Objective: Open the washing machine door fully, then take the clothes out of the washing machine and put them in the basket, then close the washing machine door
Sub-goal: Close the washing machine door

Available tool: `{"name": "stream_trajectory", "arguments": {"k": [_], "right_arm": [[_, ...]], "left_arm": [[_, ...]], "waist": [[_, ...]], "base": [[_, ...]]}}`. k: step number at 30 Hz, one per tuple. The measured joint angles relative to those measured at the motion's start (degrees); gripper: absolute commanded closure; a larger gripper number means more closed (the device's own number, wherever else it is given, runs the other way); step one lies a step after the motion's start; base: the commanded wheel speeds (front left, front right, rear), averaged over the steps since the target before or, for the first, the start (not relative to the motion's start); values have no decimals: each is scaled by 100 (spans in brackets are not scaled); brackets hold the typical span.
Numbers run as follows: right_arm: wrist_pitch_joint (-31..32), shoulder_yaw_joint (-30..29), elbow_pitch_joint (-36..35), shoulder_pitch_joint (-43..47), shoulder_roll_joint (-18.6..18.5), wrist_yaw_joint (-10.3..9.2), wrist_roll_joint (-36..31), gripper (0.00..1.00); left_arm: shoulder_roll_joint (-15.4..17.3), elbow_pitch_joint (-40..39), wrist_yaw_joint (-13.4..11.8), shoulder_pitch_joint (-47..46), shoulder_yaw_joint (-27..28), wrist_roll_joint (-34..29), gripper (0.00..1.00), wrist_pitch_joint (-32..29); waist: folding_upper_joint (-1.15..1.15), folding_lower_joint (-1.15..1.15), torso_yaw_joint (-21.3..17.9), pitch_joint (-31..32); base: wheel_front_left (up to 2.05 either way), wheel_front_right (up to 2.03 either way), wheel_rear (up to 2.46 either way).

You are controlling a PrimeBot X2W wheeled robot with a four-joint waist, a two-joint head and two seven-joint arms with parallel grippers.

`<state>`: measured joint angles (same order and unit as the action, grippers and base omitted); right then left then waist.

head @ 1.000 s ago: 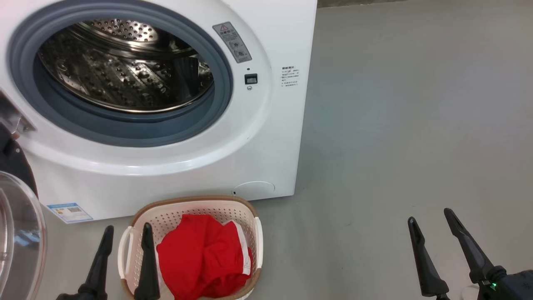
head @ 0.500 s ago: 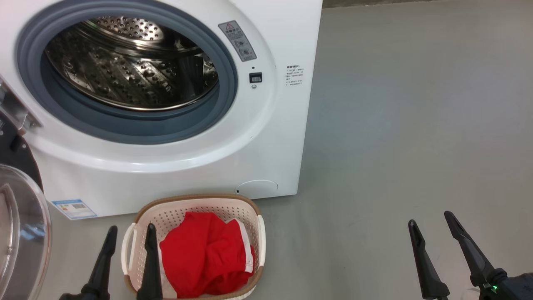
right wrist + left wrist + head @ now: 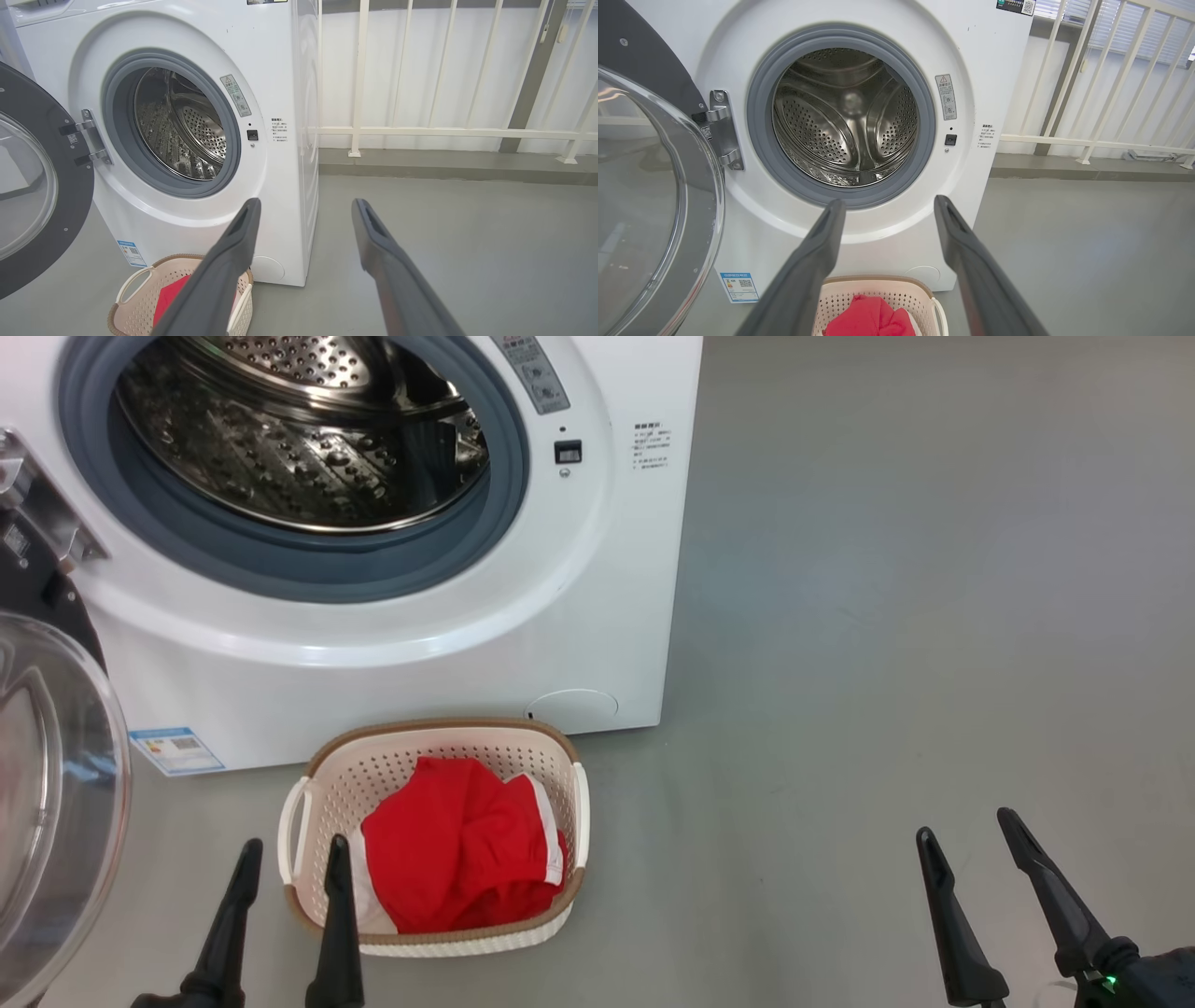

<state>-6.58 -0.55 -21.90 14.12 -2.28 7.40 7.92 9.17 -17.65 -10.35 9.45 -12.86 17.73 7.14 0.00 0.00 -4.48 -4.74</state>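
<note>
The washing machine [image 3: 373, 644] stands with its door [image 3: 47, 784] swung wide open to the left, glass bowl facing me. Its steel drum [image 3: 845, 116] looks empty. On the floor in front sits the basket [image 3: 439, 726] with the red clothes [image 3: 457, 859] bunched inside. My left gripper [image 3: 294, 845] hangs open over the basket's left handle, nothing between its fingers. My right gripper [image 3: 965, 823] is open above bare floor, well right of the basket. The left wrist view shows the left gripper [image 3: 888, 201] aimed at the machine's front, above the basket [image 3: 887, 282].
Grey floor [image 3: 887, 616] stretches to the right of the machine. A white railing [image 3: 420, 133] on a low kerb [image 3: 444, 165] runs behind it. The open door [image 3: 28, 186] takes up the space left of the basket [image 3: 135, 298].
The head camera has moved: machine and basket sit higher in the picture, and more of the door's glass shows. Both grippers keep their places, still open.
</note>
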Motion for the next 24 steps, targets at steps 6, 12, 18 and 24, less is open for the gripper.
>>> {"name": "stream_trajectory", "arguments": {"k": [6, 12, 18, 24], "right_arm": [[0, -1, -3, 0, 0, 0, 0, 0], [1, -3, -4, -1, 0, 0, 10, 0], [53, -13, -37, -1, 0, 0, 10, 0], [98, -3, -79, -3, 0, 0, -1, 0]], "left_arm": [[2, -13, -57, 0, -7, 0, 0, -11], [2, -14, -158, -2, -12, -63, 0, -48], [0, -53, -272, -7, -10, -155, 0, -23], [-7, -123, -356, -7, 5, -180, 0, 60]], "waist": [[0, 0, 26, -24], [0, 0, 88, -44], [0, 0, 285, -52], [0, 0, 604, -58]], "base": [[-17, 17, 0], [0, 0, 0], [0, 0, 0], [0, 0, 0]]}}
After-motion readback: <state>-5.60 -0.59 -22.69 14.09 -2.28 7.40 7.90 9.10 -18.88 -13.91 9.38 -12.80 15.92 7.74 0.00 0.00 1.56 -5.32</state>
